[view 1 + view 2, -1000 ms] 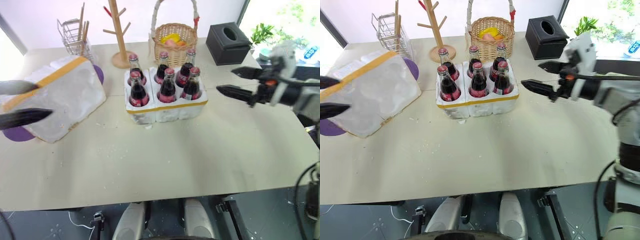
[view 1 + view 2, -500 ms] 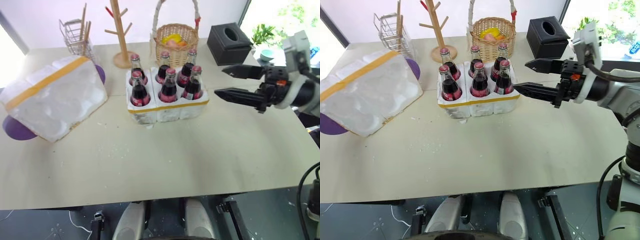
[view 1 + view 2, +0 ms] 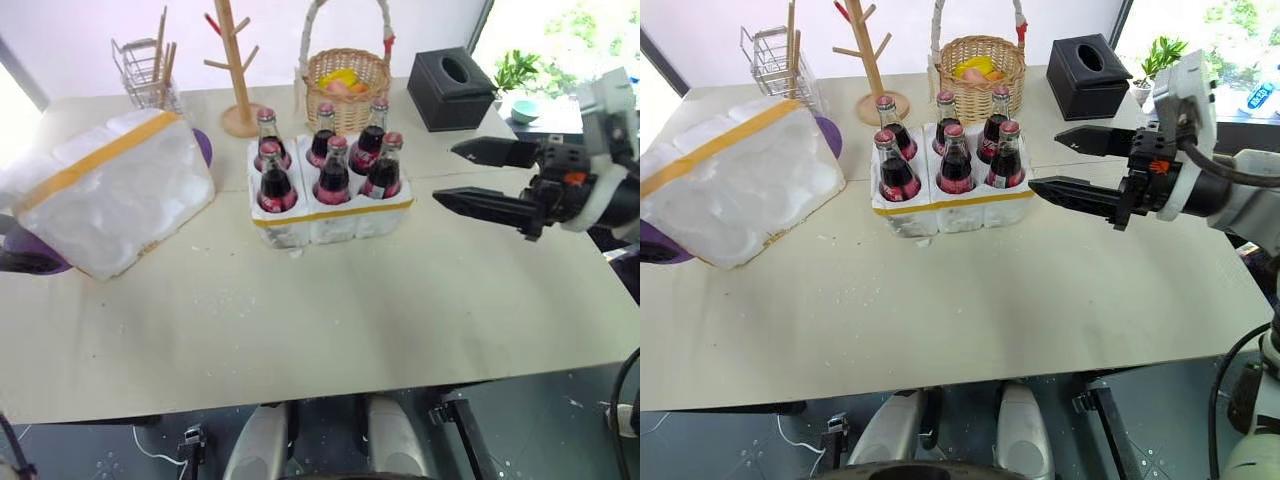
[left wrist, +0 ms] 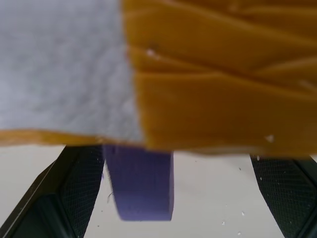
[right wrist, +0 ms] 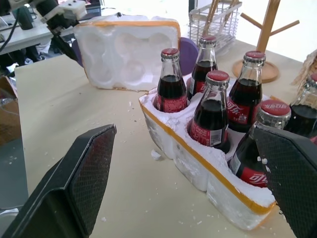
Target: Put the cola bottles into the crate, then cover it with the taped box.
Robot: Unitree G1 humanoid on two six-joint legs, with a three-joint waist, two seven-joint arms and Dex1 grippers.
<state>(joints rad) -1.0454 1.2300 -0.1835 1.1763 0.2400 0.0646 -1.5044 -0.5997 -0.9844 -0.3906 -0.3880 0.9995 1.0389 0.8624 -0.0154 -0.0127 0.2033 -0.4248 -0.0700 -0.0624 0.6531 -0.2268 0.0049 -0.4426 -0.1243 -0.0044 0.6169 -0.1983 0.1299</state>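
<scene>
Six cola bottles (image 3: 330, 165) with red caps stand in the wells of the crate (image 3: 335, 222), a low white foam tray with a thin yellow strip. The taped box (image 3: 110, 190), a big white foam shell with a wide yellow band, lies tilted at the table's left. My left gripper (image 4: 181, 153) is open at the box's left end, its fingers (image 4: 74, 188) wide on either side of the box's yellow-taped edge. My right gripper (image 3: 447, 174) hovers open just right of the crate, level and pointing at the bottles (image 5: 213, 111), holding nothing.
Behind the crate stand a wicker basket (image 3: 348, 85), a wooden mug tree (image 3: 238, 70) and a wire rack (image 3: 150, 75). A black tissue box (image 3: 455, 88) sits back right. A purple disc (image 3: 200, 148) peeks from behind the taped box. Foam crumbs dot the table (image 3: 330, 320).
My left gripper has sunk from above the taped box's left end to low beside it. The right gripper has risen a little and stays open.
</scene>
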